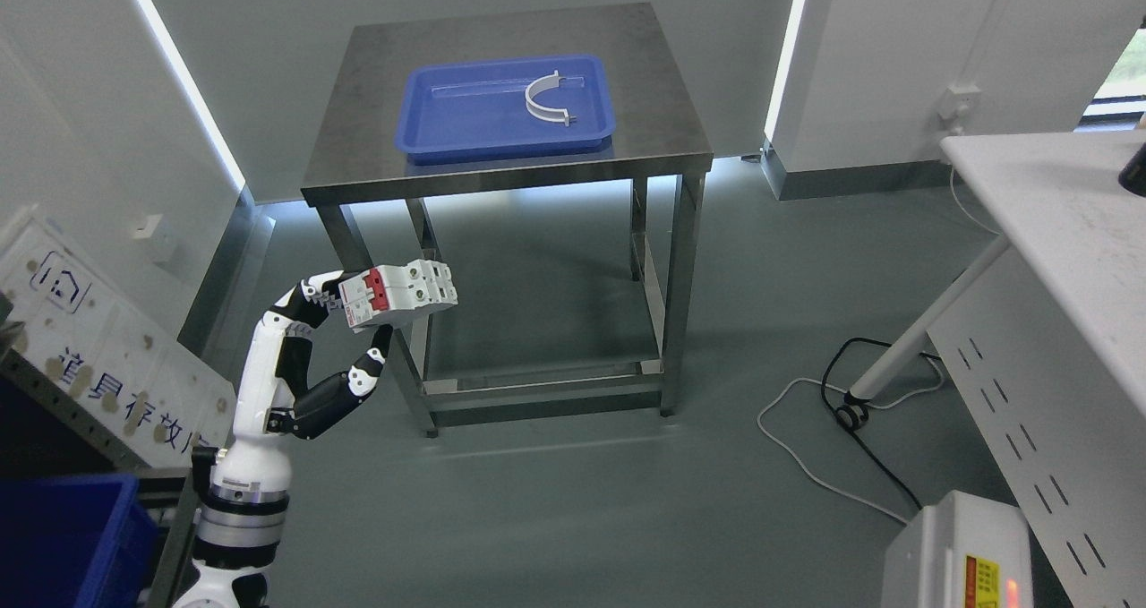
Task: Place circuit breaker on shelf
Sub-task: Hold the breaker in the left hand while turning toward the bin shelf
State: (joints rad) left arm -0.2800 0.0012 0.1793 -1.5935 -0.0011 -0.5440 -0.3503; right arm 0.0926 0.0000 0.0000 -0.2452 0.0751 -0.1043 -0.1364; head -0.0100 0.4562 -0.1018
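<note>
The rigid, moderately heavy circuit breaker [400,296] is pinched between the left hand [345,321] fingers and is best gripped across its flat sides.

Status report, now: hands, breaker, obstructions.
Left hand shut on circuit breaker, held in front of the steel table. Right hand out of view. Blue tray holds only a white clip.
</note>
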